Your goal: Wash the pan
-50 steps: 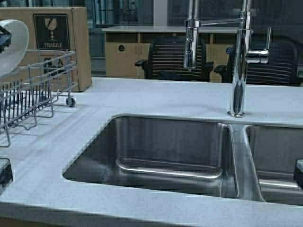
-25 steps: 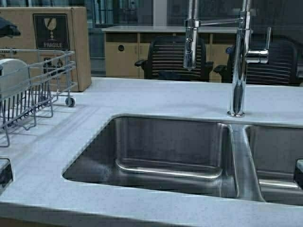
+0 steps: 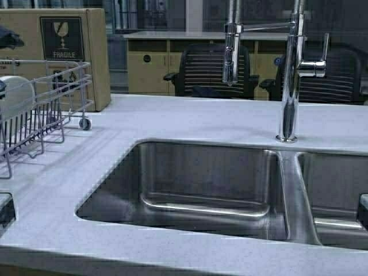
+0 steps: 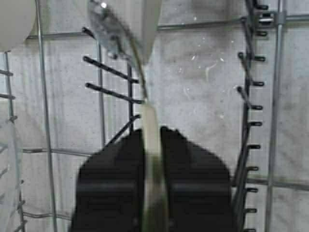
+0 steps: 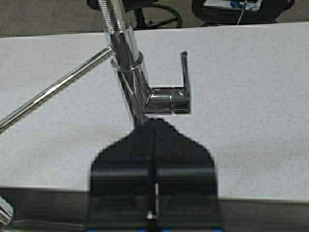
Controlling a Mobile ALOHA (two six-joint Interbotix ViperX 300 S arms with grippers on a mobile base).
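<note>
The cream-white pan (image 3: 14,95) stands on edge inside the wire dish rack (image 3: 57,103) at the far left of the counter. In the left wrist view, my left gripper (image 4: 150,131) is shut on the pan's cream handle (image 4: 148,145). The handle's metal joint (image 4: 110,30) and the pan's body (image 4: 148,24) lie beyond it, over the rack's wires. The left arm (image 3: 8,37) shows dark above the rack. My right gripper (image 5: 154,126) is shut and empty. It sits at the sink's front right (image 3: 363,210) and faces the tap.
A double steel sink (image 3: 207,190) is set into the grey counter (image 3: 190,118). A chrome tap (image 3: 290,75) with a side lever (image 5: 183,77) stands behind it. A cardboard box (image 3: 63,40) stands behind the rack. A pale round thing (image 4: 14,19) is also in the rack.
The left gripper has lowered the pan from above the rack down into it. In the last half second it has barely moved. The right arm has not moved.
</note>
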